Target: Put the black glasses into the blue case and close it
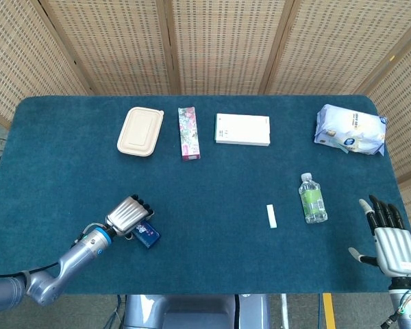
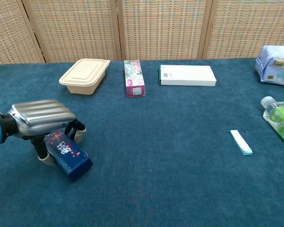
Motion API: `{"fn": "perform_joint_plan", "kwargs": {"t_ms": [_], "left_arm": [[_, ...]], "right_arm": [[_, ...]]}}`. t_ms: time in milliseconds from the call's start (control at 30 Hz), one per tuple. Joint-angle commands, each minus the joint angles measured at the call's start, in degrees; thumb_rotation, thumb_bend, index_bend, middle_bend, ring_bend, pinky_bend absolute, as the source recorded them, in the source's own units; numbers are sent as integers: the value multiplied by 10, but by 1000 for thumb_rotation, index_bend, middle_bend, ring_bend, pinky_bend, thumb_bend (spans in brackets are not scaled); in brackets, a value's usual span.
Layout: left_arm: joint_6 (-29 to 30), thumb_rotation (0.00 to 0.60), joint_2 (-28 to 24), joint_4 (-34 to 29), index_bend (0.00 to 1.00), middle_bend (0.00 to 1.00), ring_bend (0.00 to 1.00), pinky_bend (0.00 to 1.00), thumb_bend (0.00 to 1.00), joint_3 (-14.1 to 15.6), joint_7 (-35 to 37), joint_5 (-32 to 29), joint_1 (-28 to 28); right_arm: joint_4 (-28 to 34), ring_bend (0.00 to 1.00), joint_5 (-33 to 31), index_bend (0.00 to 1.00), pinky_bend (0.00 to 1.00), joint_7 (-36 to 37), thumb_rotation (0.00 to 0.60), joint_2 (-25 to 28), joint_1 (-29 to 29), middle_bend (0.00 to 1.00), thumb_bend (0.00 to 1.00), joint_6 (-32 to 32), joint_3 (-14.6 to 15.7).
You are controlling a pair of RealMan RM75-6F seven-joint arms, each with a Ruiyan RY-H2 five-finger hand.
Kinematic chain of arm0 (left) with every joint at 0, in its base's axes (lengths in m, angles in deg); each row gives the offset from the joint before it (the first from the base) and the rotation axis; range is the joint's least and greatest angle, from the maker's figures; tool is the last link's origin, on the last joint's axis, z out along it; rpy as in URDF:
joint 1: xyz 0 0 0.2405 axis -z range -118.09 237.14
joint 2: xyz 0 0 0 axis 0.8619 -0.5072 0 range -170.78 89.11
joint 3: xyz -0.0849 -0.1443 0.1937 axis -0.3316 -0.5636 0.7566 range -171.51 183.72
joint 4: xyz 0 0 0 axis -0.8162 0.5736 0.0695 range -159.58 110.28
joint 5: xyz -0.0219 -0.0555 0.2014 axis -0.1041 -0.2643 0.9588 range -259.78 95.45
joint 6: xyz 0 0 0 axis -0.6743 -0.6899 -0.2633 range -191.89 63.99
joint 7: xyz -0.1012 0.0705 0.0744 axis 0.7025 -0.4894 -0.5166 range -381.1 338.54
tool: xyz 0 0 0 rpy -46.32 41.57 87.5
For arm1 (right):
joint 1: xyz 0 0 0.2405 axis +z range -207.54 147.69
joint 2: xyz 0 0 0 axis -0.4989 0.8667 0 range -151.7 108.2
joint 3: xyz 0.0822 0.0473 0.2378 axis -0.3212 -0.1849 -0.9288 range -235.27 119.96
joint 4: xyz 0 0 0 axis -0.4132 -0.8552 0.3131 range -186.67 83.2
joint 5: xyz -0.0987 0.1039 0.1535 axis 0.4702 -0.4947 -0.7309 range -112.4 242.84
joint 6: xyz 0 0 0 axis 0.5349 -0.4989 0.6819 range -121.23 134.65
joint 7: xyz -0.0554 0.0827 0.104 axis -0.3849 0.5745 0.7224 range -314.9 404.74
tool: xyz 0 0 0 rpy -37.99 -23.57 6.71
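Observation:
The blue case [image 2: 66, 153] is a long dark blue box with red and white print, lying near the table's front left; in the head view the blue case [image 1: 147, 235] pokes out from under my fingers. My left hand [image 2: 40, 118] has its fingers curled over the case's far end and grips it, with the thumb on the near side. From above, the left hand [image 1: 127, 214] covers only one end of the case. My right hand [image 1: 390, 240] hovers at the front right edge with fingers spread and nothing in it. No black glasses show in either view.
Along the back stand a beige lidded lunch box [image 2: 84, 75], a pink floral carton [image 2: 134, 78], a flat white box [image 2: 187, 75] and a wipes pack [image 1: 351, 129]. A green-label bottle [image 1: 312, 199] lies on its side at the right, with a small pale strip [image 2: 240, 142] beside it.

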Motion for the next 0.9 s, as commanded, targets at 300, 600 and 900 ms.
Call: {"fn": "perform_joint_plan", "kwargs": {"t_ms": [300, 600, 900], "left_arm": [[19, 600, -48, -44, 0, 0, 0, 0, 0, -2, 57, 19, -5], [154, 600, -172, -126, 0, 0, 0, 0, 0, -4, 62, 21, -80], [337, 600, -248, -182, 0, 0, 0, 0, 0, -9, 75, -72, -226]], "right_arm": [[0, 0, -1, 64, 0, 0, 600, 0, 0, 0, 0, 0, 0], [1, 0, -1, 64, 0, -3, 600, 0, 0, 0, 0, 0, 0], [2, 0, -1, 64, 0, -12, 600, -1, 0, 0, 0, -2, 0]]}}
